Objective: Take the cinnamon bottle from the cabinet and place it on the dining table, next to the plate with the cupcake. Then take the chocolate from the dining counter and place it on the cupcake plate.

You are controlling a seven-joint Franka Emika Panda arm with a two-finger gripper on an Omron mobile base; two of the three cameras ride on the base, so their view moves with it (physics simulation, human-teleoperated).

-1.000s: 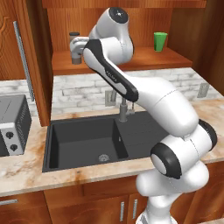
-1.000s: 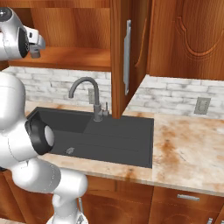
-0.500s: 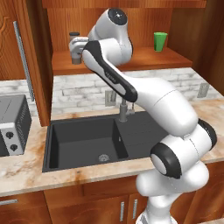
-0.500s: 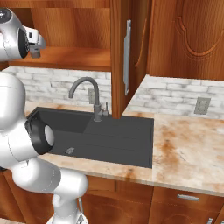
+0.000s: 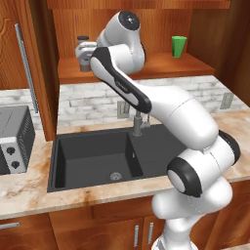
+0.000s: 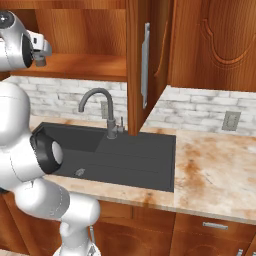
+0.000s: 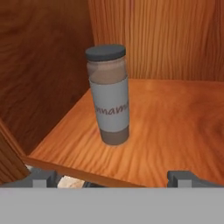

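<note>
The small cylindrical cinnamon bottle (image 7: 108, 95) — dark cap, brown contents, pale grey band — stands upright on the shelf of the reddish-brown wooden cabinet (image 7: 175, 118), near its left wall, at about twelve o'clock from the tool (image 7: 113, 177) in the hand view. The tool's jaws stand wide apart and hold nothing, just short of the shelf edge. By my judgement the task is barely begun — grasping, carrying to the table and the chocolate step all remain.
</note>
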